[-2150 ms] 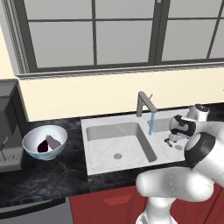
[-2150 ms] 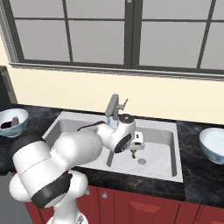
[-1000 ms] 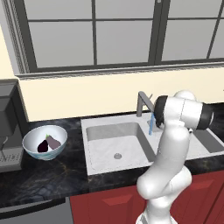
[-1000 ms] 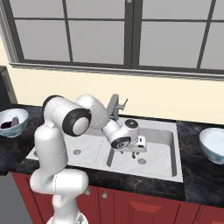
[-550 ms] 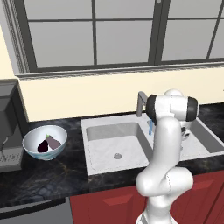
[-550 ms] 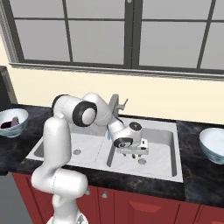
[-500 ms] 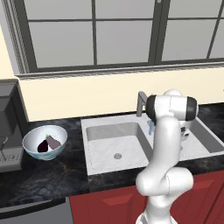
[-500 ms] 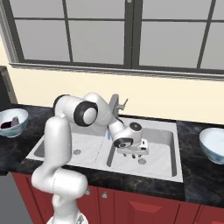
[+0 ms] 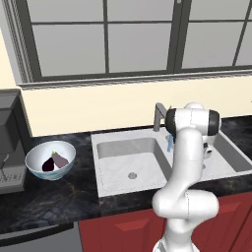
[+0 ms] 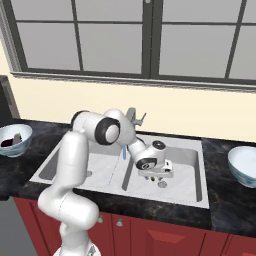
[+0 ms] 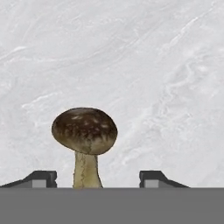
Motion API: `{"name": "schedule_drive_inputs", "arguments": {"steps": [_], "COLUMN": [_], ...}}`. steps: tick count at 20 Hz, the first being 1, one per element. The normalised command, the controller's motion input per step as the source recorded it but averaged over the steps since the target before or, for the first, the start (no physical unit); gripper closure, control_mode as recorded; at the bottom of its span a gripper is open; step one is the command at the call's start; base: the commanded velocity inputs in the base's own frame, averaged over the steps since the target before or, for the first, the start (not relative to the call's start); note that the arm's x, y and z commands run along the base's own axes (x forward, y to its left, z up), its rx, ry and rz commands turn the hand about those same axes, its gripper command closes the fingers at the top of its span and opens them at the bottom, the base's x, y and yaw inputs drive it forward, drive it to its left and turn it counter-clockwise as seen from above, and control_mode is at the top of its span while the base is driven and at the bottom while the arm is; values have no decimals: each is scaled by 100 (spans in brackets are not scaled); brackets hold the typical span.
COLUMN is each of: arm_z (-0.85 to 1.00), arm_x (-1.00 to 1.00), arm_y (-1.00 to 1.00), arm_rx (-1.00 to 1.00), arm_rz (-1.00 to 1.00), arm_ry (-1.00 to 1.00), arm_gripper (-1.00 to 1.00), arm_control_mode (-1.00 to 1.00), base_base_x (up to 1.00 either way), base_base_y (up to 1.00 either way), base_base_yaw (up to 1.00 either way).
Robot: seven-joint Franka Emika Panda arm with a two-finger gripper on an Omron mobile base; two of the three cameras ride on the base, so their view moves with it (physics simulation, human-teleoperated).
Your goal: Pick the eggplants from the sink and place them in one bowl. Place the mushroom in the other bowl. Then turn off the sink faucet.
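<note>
In the hand view the mushroom (image 11: 85,131) lies on its side on the pale sink floor, brown cap at the top of the view and stem between my fingertips. My gripper (image 11: 97,178) is open, with a gap on each side of the stem. From the right base view, the gripper (image 10: 156,176) is low in the right basin of the sink (image 10: 187,150). Both eggplants, one dark (image 9: 48,165) and one paler (image 9: 60,158), lie in the bowl (image 9: 34,165) on the left counter. The other bowl (image 10: 244,167) sits on the right counter. A blue water stream (image 10: 123,151) runs from the sink faucet (image 10: 134,117).
A round grey drain (image 10: 161,184) lies just in front of the gripper, and another drain (image 9: 132,175) is in the left basin. A dark appliance (image 9: 10,142) stands on the black counter left of the eggplant bowl. The arm reaches over the divider between the basins.
The hand has come down to the floor of the right basin and its jaws are still open around the mushroom stem. The bowls and eggplants have not moved.
</note>
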Motion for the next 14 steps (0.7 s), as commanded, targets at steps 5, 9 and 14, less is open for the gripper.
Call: {"name": "schedule_drive_inputs", "arguments": {"steps": [5, 9, 14], "arm_z": [-16, -28, -9], "arm_x": [22, 0, -5], "arm_y": [2, 9, 6], "arm_rx": [-1, -4, -1], "arm_rz": [0, 0, 0], "arm_ry": [3, 1, 2], "arm_gripper": [100, 100, 100], "arm_control_mode": [-100, -100, -100], "base_base_x": [0, 0, 0], "base_base_y": [0, 0, 0], "base_base_yaw": [0, 0, 0]}}
